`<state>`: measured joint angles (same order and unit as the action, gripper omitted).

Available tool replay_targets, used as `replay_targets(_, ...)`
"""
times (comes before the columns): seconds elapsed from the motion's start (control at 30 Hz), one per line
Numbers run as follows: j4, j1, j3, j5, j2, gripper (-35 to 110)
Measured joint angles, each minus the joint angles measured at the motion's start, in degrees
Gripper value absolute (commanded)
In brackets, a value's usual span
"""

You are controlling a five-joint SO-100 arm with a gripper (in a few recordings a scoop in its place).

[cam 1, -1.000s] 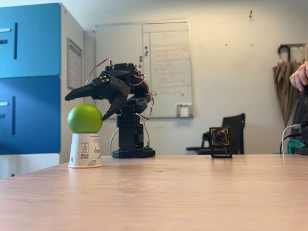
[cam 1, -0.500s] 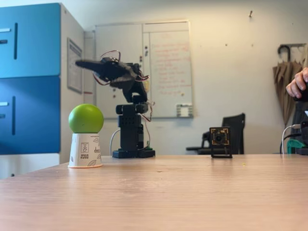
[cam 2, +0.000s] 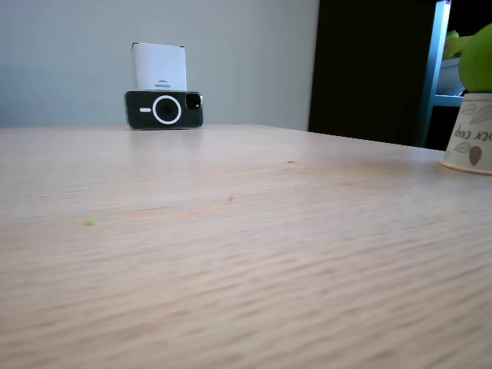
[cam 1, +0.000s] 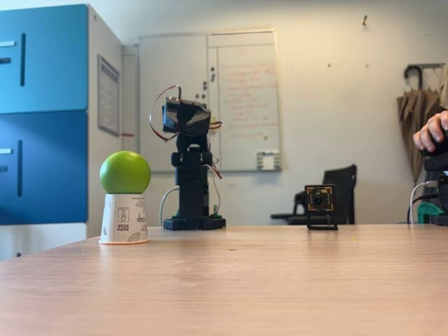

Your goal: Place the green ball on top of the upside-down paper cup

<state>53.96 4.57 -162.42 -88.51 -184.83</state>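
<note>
The green ball (cam 1: 124,172) sat on top of the upside-down paper cup (cam 1: 124,219) at the left of a fixed view, the cup standing upright with its long axis vertical, narrow end up and orange rim down on the wooden surface (cam 1: 231,280). The ball, being round, pointed no way in particular. To the right of it and higher, the hand (cam 1: 185,117) was folded in above the black arm's base (cam 1: 194,222), well apart from the ball and holding nothing; whether its fingers were spread or closed could not be told from this angle. Half a second before, the hand had reached out leftward above the ball, and a second before it had hung spread directly over the ball; it had since drawn back toward the arm's column, while ball and cup stayed where they were. Further right a small camera (cam 1: 320,206) stood on the surface. At the right edge a person's hand (cam 1: 430,131) showed. In the other fixed view, a phone (cam 2: 164,109) leaned against a white box (cam 2: 160,67) at the far left, and the cup (cam 2: 470,137) with the ball (cam 2: 478,50) on it stood at the right edge.
</note>
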Motion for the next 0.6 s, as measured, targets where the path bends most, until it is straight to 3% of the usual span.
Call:
replay_targets(0.2, 13.9, -1.7, -5.5, -4.7, -2.9, 0)
replay_targets(0.6, 22.0, -3.3, -15.8, -3.5, -5.7, 0)
